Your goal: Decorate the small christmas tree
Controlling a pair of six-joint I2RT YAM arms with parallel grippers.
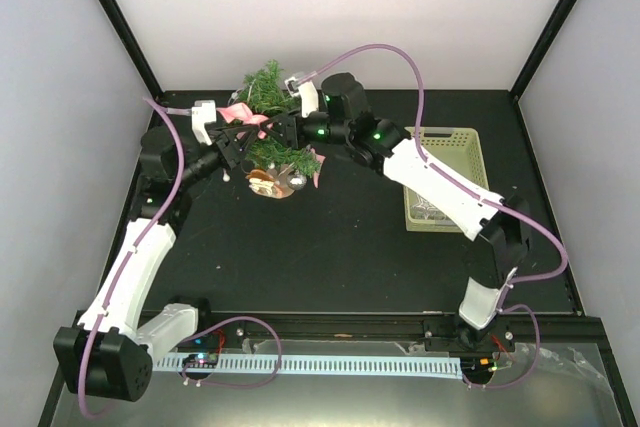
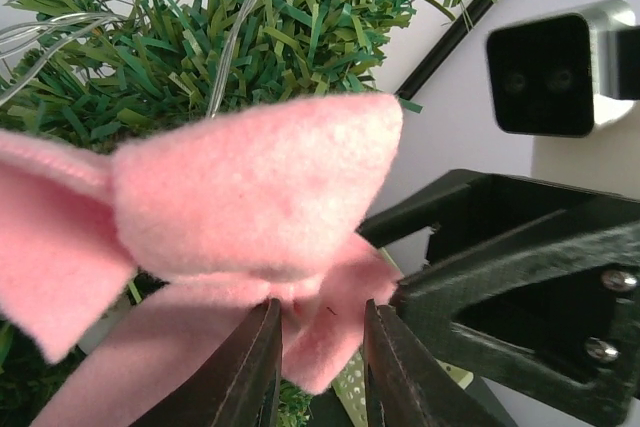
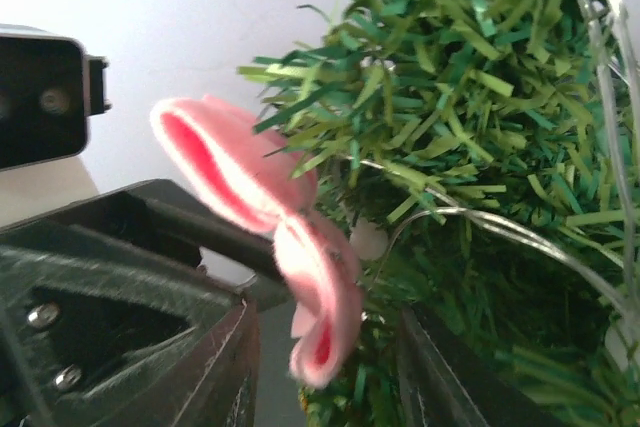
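The small christmas tree (image 1: 268, 87) stands at the back middle of the black table on its wooden disc base (image 1: 268, 185). Both grippers meet at its left side. My left gripper (image 1: 240, 137) is part open around the knot of a pink felt bow (image 2: 250, 197), which lies against the green needles (image 2: 300, 27). In the left wrist view the gripper's fingers stand apart by the felt low in the frame. My right gripper (image 3: 325, 367) stands open around the same bow (image 3: 300, 237), with a gap on each side of the felt. Its body (image 2: 520, 277) sits close to the right of my left fingers.
A clear light wire (image 3: 520, 232) runs through the branches. Small ornaments hang low on the tree near the base (image 1: 297, 182). A pale green lattice basket (image 1: 462, 137) stands at the right under my right arm, with a silvery piece (image 1: 425, 209) inside.
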